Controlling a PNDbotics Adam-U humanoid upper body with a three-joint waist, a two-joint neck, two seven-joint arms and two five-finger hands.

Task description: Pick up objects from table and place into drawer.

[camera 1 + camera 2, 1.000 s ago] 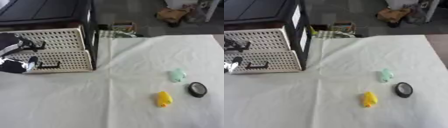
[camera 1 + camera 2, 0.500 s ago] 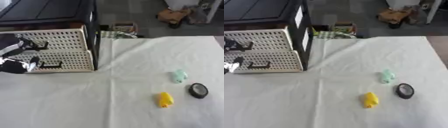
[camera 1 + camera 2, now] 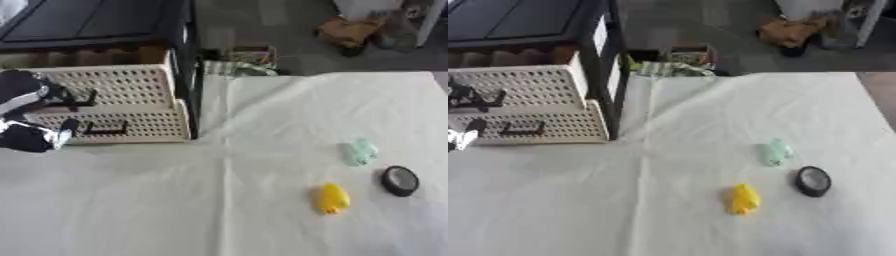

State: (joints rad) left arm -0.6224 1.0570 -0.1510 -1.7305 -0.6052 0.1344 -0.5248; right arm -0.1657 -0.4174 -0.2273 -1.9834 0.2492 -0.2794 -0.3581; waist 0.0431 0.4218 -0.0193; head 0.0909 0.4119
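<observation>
A black cabinet [image 3: 185,60] at the table's back left holds two cream perforated drawers. The upper drawer [image 3: 122,85] stands pulled out a little, showing brown things inside; the lower drawer [image 3: 149,125] sits below it. My left hand [image 3: 22,100] comes in from the left edge, fingers curled at the upper drawer's dark handle [image 3: 83,97]. On the white cloth at the right lie a pale green thing [image 3: 360,151], a yellow thing [image 3: 333,198] and a black round thing [image 3: 400,180]. My right hand does not show.
The white cloth [image 3: 219,210] covers the table, with a fold line down the middle. Beyond the far edge, on the floor, stand a small box [image 3: 249,52] and a brown bundle [image 3: 350,32].
The upper drawer's front has come slightly toward me with my left hand on its handle. The three small things have not moved.
</observation>
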